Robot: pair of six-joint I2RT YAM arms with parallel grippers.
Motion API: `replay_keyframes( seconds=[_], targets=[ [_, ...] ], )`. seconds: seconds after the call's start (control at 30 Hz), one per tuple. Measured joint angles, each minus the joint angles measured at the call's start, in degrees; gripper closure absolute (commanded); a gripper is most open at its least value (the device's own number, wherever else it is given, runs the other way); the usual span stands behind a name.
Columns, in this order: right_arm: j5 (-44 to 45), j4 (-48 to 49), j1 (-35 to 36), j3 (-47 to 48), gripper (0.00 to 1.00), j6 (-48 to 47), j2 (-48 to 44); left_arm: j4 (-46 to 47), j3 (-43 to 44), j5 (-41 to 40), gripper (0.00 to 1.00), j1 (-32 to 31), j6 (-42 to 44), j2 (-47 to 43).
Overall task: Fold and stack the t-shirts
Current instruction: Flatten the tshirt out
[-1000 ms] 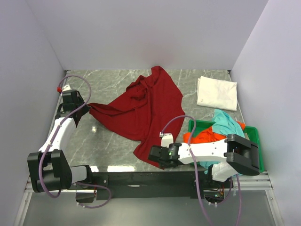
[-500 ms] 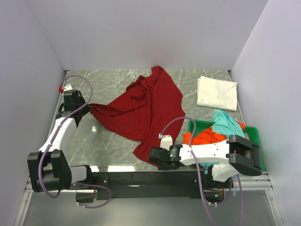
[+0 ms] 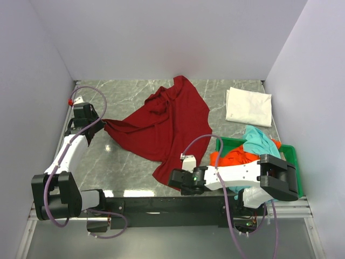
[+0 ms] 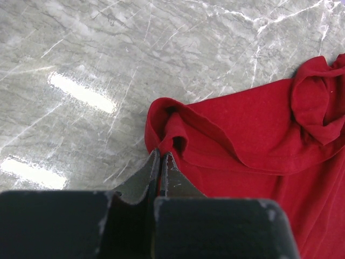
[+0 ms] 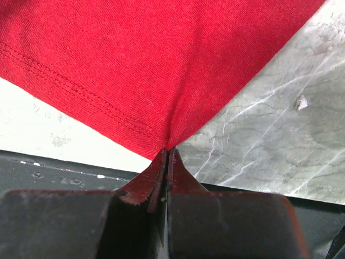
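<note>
Judged early: found only white t-shirt (image 3: 248,106) folded, far right on surface (image 3: 124,162). Noted dark red t-shirt (image 3: 164,127) lying crumpled mid-surface, unfolded; orange t-shirt (image 3: 234,156) and teal t-shirt (image 3: 259,141) heaped in green tray (image 3: 289,154). Observed left pincer (image 4: 160,156) clamped tight on dark red t-shirt's left corner, right pincer (image 5: 166,154) pinched closed on its near hem at surface edge.

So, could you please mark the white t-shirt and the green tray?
white t-shirt (image 3: 248,107): top external view, centre of the folded cloth.
green tray (image 3: 288,150): top external view, bare far right rim.
</note>
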Motion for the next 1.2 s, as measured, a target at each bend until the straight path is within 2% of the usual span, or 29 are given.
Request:
replay_keyframes(
  seconds=[0.23,0.37,0.5,0.6,0.7,0.9,1.2],
  targets=[
    [1.66,-2.27,-1.92,0.07,1.00,-1.77,-2.80,0.00,0.00,0.48,1.00,-0.07,0.00,-0.02],
    [3.65,-3.06,-9.77,1.16,1.00,-6.16,-8.26,0.04,0.02,1.55,1.00,-0.07,-0.02,0.46],
    [5.88,-4.22,-19.37,6.73,1.00,-12.90,-13.25,-0.90,0.94,4.28,1.00,-0.07,-0.24,2.29],
    [7.78,-5.51,-25.20,15.06,1.00,-18.14,-15.76,-3.54,4.42,6.51,1.00,-0.07,-0.61,2.36],
    [10.23,-7.08,-28.30,25.29,1.00,-22.91,-17.35,-6.29,11.54,8.39,1.00,-0.07,-1.07,1.79],
    [14.88,-10.64,-28.94,45.07,1.00,-30.95,-19.41,-8.94,25.44,11.91,1.00,0.11,-2.71,-6.21],
    [15.10,-12.13,-28.94,65.37,1.00,-42.66,-25.59,-13.75,40.98,11.54,1.00,0.48,-5.16,-19.65]
  ],
)
